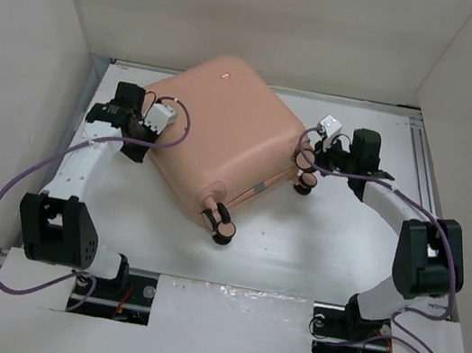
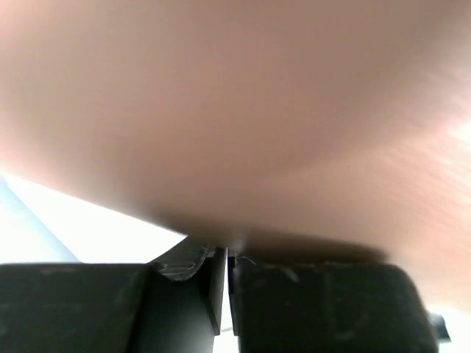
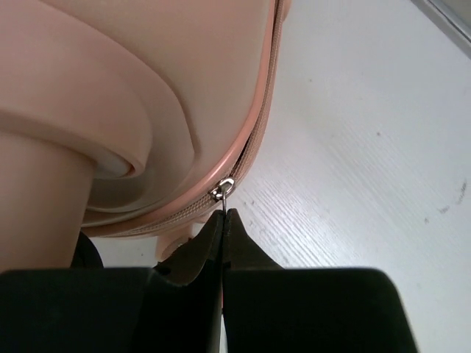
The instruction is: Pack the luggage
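From above, we see closed pink luggage [image 1: 216,136] lying flat on a white table [image 1: 324,247], boxed in by white walls [image 1: 46,61]. Left wrist: left gripper [image 2: 224,254] pressed together, just beside the shell. Right wrist: right gripper [image 3: 223,215] pinching the zipper pull [image 3: 221,191].

One luggage [image 1: 217,127], one zipper pull [image 3: 221,192], two grippers [image 2: 226,256] [image 3: 223,213]
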Available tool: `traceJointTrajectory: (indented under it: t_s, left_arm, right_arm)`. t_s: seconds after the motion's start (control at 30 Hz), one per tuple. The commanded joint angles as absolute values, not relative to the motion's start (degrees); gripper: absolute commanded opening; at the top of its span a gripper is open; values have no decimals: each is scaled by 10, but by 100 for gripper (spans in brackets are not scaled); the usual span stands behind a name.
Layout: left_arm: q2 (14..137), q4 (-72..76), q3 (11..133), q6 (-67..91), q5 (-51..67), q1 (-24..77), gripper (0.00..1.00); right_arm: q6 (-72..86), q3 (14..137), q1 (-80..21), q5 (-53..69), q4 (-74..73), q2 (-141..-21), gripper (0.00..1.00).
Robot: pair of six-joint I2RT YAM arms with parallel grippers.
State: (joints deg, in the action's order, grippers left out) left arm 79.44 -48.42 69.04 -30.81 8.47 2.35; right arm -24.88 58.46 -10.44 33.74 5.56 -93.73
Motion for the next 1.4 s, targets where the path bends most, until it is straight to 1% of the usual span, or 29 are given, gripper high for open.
traceJointTrajectory:
  t_s: [0.0, 0.13, 0.17, 0.2, 0.23, 0.27, 0.33, 0.37, 0.4, 0.43, 0.47, 0.5, 0.53, 0.57, 0.6, 0.63, 0.67, 0.73, 0.77, 0.8, 0.83, 0.87, 1.0, 1.03, 1.1, 1.17, 1.2, 1.3, 1.37]
  left_arm:
    - [876, -373, 714, -308, 66, 33, 4]
    - [974, -389, 850, -305, 107, 33, 15]
    - [974, -402, 922, -305, 146, 33, 19]
    - [974, -413, 950, -305, 162, 33, 25]
    - [960, -413, 970, -305, 170, 46, 32]
    - [921, -413, 982, -320, 170, 62, 34]
    - [868, -389, 970, -344, 153, 134, 37]
    - [839, -388, 952, -370, 153, 163, 44]
    - [789, -388, 915, -384, 153, 219, 49]
    - [770, -395, 898, -390, 132, 248, 51]
    - [759, -409, 883, -385, 108, 270, 51]
    - [753, -419, 876, -367, 91, 280, 42]
    - [753, -425, 868, -353, 62, 265, 38]
    - [753, -420, 867, -339, 52, 240, 38]
    - [753, -415, 862, -325, 44, 213, 36]
    - [753, -415, 869, -314, 58, 155, 29]
    - [758, -424, 878, -321, 92, 132, 28]
    - [750, -515, 898, -372, 194, 119, 27]
    - [743, -560, 903, -454, 286, 141, 31]
    - [734, -638, 898, -491, 312, 173, 41]
    - [703, -648, 862, -505, 329, 242, 49]
    - [684, -648, 837, -505, 329, 273, 56]
    - [614, -608, 743, -485, 309, 360, 74]
    - [607, -597, 733, -477, 304, 368, 80]
    - [602, -590, 721, -442, 290, 373, 88]
    - [602, -572, 712, -394, 259, 374, 98]
    - [607, -572, 712, -370, 249, 374, 100]
    - [607, -562, 712, -335, 240, 374, 100]
    - [601, -539, 694, -272, 240, 374, 100]
  right_arm:
    - [-257, 558, -155, 351, 85, -853, 0]
    - [-199, 496, -198, 323, 80, -753, 0]
    - [-188, 479, -214, 305, 80, -731, 0]
    - [-179, 462, -233, 261, 80, -709, 0]
    - [-168, 425, -275, 239, 80, -686, 0]
    - [-130, 405, -296, 219, 97, -645, 0]
    - [-76, 344, -358, 168, 126, -611, 0]
    - [-18, 325, -380, 145, 160, -585, 0]
    - [8, 307, -403, 122, 180, -575, 0]
    - [27, 291, -426, 73, 199, -568, 0]
    - [40, 270, -469, 49, 215, -563, 0]
    - [60, 264, -488, 23, 235, -563, 0]
    - [68, 264, -502, -15, 241, -562, 0]
    - [75, 258, -520, -26, 241, -562, 0]
    - [81, 258, -526, -26, 246, -577, 0]
    - [86, 264, -526, -32, 246, -584, 0]
    - [86, 270, -534, -32, 246, -592, 0]
    - [91, 288, -553, -32, 246, -619, 0]
    - [91, 295, -560, -50, 246, -628, 0]
    - [91, 310, -575, -56, 246, -640, 0]
    - [97, 317, -580, -63, 262, -663, 0]
    - [103, 324, -580, -63, 269, -676, 0]
    - [142, 361, -593, -84, 300, -732, 0]
    - [151, 366, -605, -92, 308, -742, 0]
    - [182, 374, -620, -122, 331, -769, 0]
    - [206, 395, -641, -164, 337, -788, 0]
    - [213, 400, -648, -173, 350, -808, 0]
    - [213, 424, -659, -188, 357, -845, 0]
    - [220, 430, -664, -194, 357, -859, 0]
